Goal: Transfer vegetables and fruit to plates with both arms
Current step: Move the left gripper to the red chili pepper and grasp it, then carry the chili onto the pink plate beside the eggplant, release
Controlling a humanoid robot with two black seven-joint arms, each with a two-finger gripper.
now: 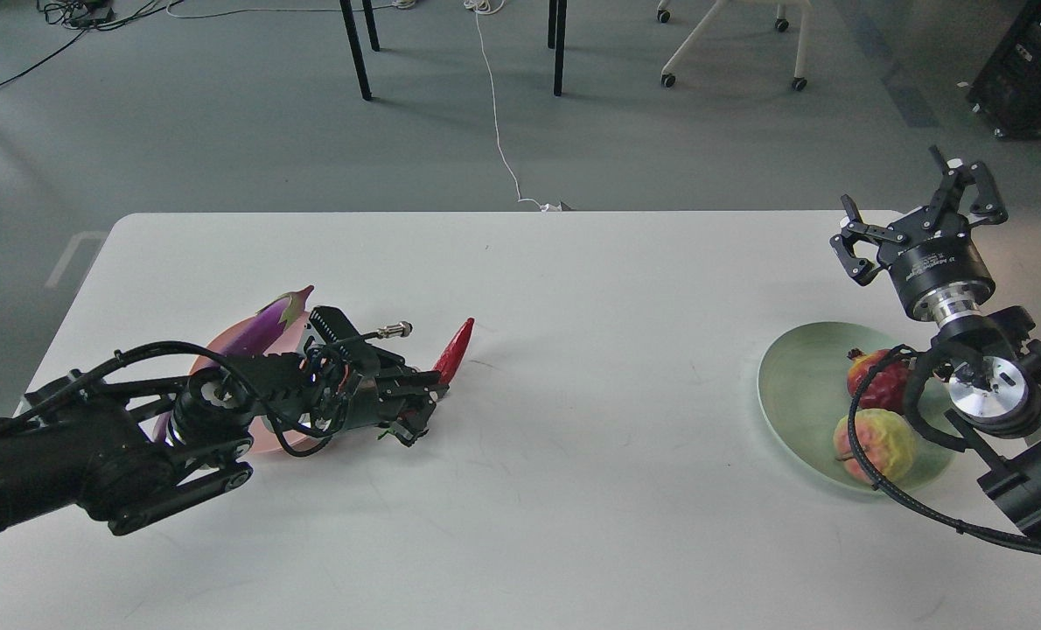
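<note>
While my left arm reached in low over the white table (pixel 573 420), the eggplant (pixel 267 328) lay behind its wrist on the pink plate (pixel 223 346), much of both hidden by the arm. Its long axis ran on a slant, the pale green-purple cap pointing up and away to the right, the glossy purple body running back toward the near left. My left gripper (pixel 424 394) sat just beyond the plate's right edge, fingers pointing right, and its tips were closed around the lower end of the chili pepper (pixel 453 350). The pepper stood tilted from that grip, its red tip pointing up and away, slightly right, ahead of the fingers; a bit of green showed beneath the fingers near the table. I could not tell whether the pepper's lower end touched the table.

Well apart, at the far right, the pale green plate (pixel 800 385) held both fruits. The pomegranate (pixel 875 376) lay with its small crown pointing left, and the yellow-green fruit (pixel 875 444) sat just in front of it, nearer me. Both lay below and behind my right gripper (pixel 910 210), down beside the wrist. That gripper was raised above the table's far right corner, pointing up and away, its fingers (pixel 853 254) spread wide and holding nothing.
</note>
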